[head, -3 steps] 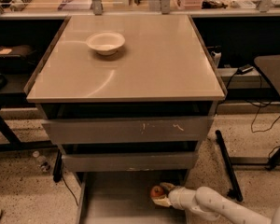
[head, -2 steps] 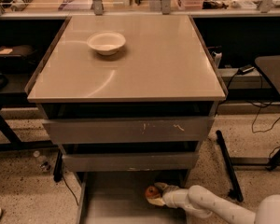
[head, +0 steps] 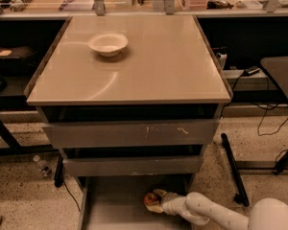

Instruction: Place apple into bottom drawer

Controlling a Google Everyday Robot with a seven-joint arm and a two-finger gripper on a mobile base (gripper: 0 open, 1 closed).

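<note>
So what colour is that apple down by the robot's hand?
Red-orange: the apple is at the gripper over the bottom drawer, in the camera view.

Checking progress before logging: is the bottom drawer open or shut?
Open: the bottom drawer is pulled out, its grey floor exposed. The pincer is over that floor, with the apple at its tip.

The jaws are low at the bottom of the view. The plain-front grey middle drawer (head: 132,166) sits just above them, and the scratched-front grey upper drawer (head: 129,134) is higher still. Far above them and to the left, a cream-white round bowl (head: 108,43) stands on the glossy tan surface (head: 158,66). A small clear bottle (head: 40,164) lies on the speckled floor (head: 19,195) well to their left. A black bar-shaped leg (head: 233,169) slants near their right.
</note>
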